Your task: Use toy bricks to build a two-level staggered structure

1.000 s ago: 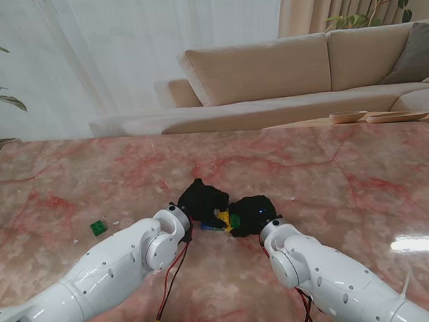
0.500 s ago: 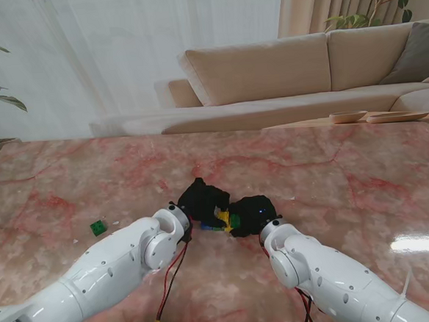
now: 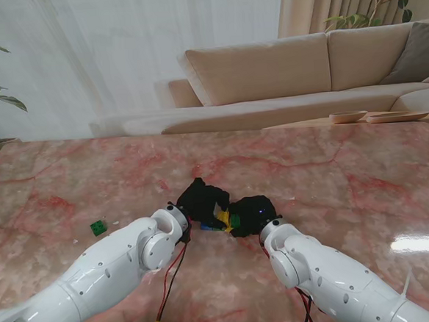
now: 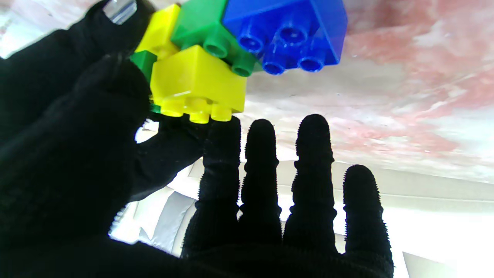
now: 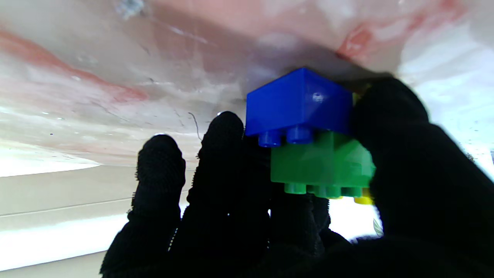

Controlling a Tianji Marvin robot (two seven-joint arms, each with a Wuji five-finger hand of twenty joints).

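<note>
Stand view shows both black-gloved hands meeting near the middle of the pink marble counter (image 3: 333,175), the left hand (image 3: 202,200) and the right hand (image 3: 251,214) pressed in on either side of a small cluster of bricks (image 3: 223,220), of which only slivers of yellow, green and blue show between them. A lone green brick (image 3: 98,227) lies well apart to the left, on the bare counter. From the left wrist camera, the cluster sits on the marble: a blue brick (image 4: 289,31) beside a green brick (image 4: 204,29), with a yellow brick (image 4: 197,81) stacked on top and offset; the left thumb and index fingertip (image 4: 222,135) touch the yellow brick while the other fingers stand straight and apart. From the right wrist camera, the right hand is clamped on the stack, its thumb against the side of the green brick (image 5: 320,162), fingers behind it, the blue brick (image 5: 299,102) against the counter.
</note>
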